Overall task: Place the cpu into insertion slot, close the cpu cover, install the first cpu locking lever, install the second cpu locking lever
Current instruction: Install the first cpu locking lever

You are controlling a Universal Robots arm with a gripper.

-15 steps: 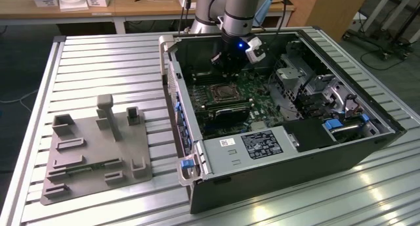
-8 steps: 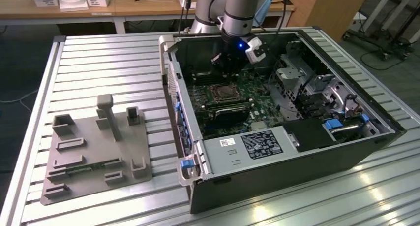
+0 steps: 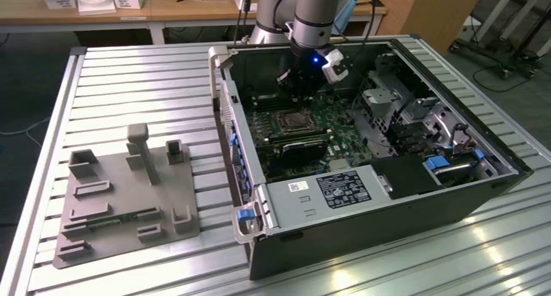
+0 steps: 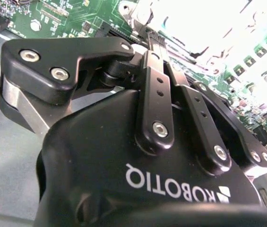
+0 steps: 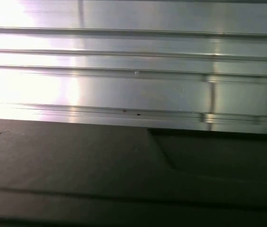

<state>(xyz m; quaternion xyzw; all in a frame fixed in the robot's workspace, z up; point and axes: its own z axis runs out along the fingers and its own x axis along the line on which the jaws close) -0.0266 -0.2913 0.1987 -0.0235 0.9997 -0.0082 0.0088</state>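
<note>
The pincer (image 3: pixel 297 83) is hanging inside the open computer case (image 3: pixel 362 199), over the far part of the motherboard (image 3: pixel 336 125), just beyond the processor socket. In the exterior view it is dark against the dark case wall, so whether its fingers are apart or together cannot be told there. In the second wrist view the black gripper body (image 4: pixel 138 179) is filling the near field, with its linkage bars running up toward the board, and the fingertips are getting lost in a bright glare, so the state cannot be told there either, nor whether anything is being held.

The cpu cover (image 3: pixel 295 121) is lying as a silvery square frame on the socket, on the near side of the pincer and toward the exterior view's left of the board's middle. Whether the cpu is sitting inside it cannot be made out.

Outward from there, a labelled grey box (image 3: pixel 331 191) is sitting at the near end of the case. The case is resting on a ribbed aluminium table (image 3: pixel 146 77), and on the exterior view's left a grey fixture plate (image 3: pixel 120 206) with upright blocks is lying well apart from the case. The first wrist view is looking along aluminium slats (image 5: pixel 133 71) above a dark surface.
</note>
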